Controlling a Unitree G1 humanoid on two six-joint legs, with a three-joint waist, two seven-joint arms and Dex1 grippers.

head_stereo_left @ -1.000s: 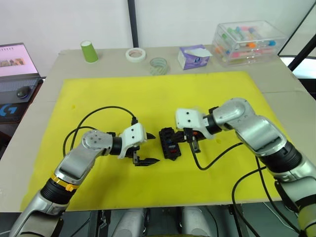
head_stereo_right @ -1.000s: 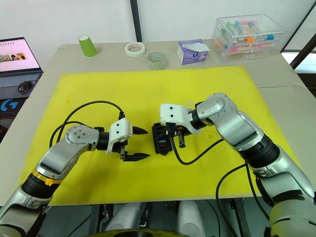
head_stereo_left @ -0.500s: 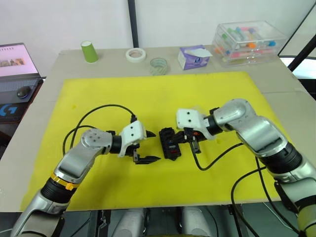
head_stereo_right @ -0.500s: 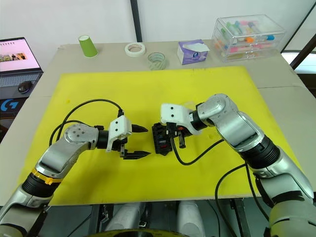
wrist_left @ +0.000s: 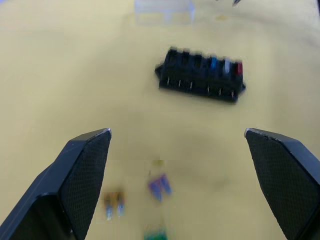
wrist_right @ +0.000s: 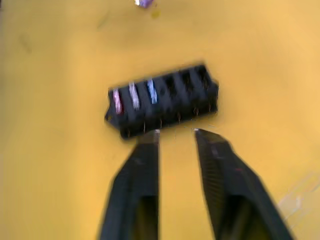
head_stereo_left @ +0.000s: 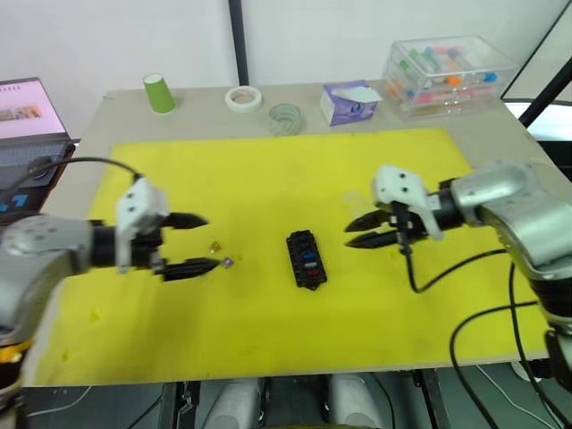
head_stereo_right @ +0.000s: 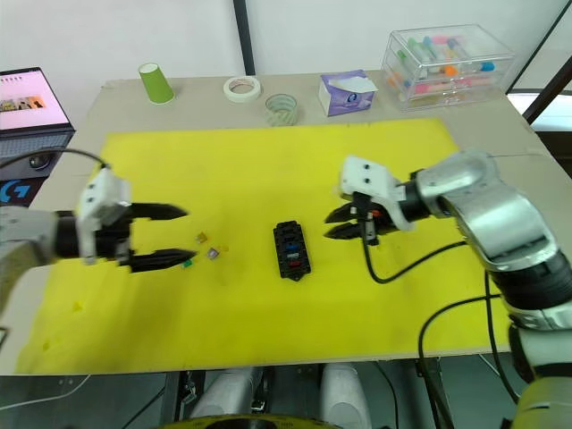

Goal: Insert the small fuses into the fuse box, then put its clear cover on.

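Yellow matting covers your table (head_stereo_left: pixel 63 161), and the job looks about half done: your left gripper (head_stereo_right: pixel 159 236) hangs wide open and empty beside three loose small fuses (head_stereo_right: pixel 207 250); the fuse box (head_stereo_right: pixel 291 250) at centre carries three fuses, three slots bare. Your right gripper (head_stereo_right: pixel 338 223) is slightly parted, holding nothing, near the box. The clear cover (wrist_left: pixel 163 9) lies off, beyond it.

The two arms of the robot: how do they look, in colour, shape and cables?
Both arms are rounded silver-grey metal segments. Each wrist carries a white angular housing with small dark holes. The left gripper and right gripper each have two black pointed fingers with a fine textured inner face. A thin black cable loops from each wrist.
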